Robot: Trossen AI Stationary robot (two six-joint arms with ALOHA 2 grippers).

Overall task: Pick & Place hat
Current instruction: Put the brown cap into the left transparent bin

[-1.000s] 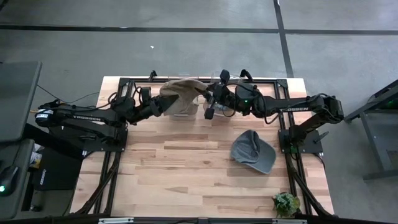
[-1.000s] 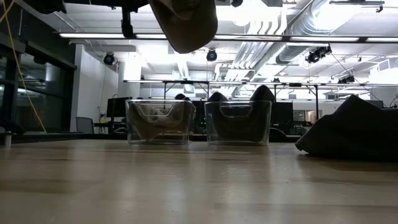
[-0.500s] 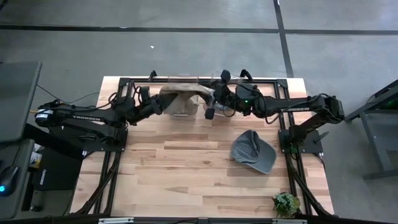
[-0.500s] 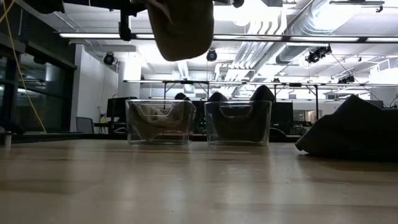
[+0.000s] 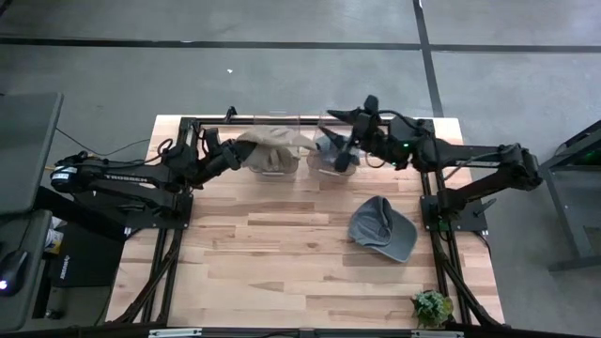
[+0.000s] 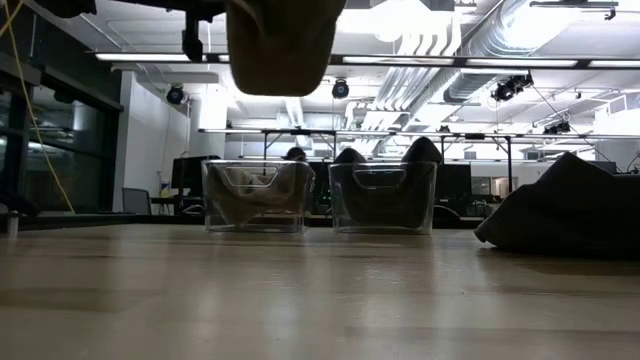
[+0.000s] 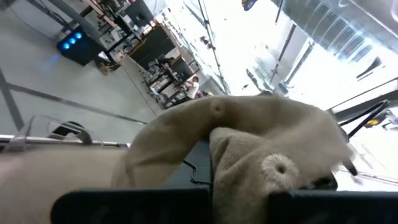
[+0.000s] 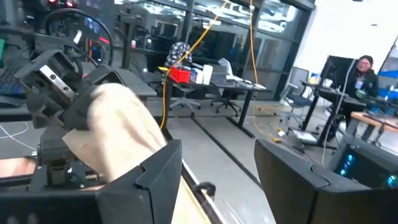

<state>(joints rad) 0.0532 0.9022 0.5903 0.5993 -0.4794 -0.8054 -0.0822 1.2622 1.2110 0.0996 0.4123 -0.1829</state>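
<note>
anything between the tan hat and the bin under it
Nothing visible. The left gripper holds the tan hat in the air above the left bin, which is open-topped, though something dark already lies inside. The right gripper is open, off to the side over the right bin.

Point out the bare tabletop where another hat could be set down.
Free: the wide wood left of the grey hat, and the near strip up to the small plant. Crowded: the far edge, where two clear bins sit under the beige hat and both grippers.
</note>
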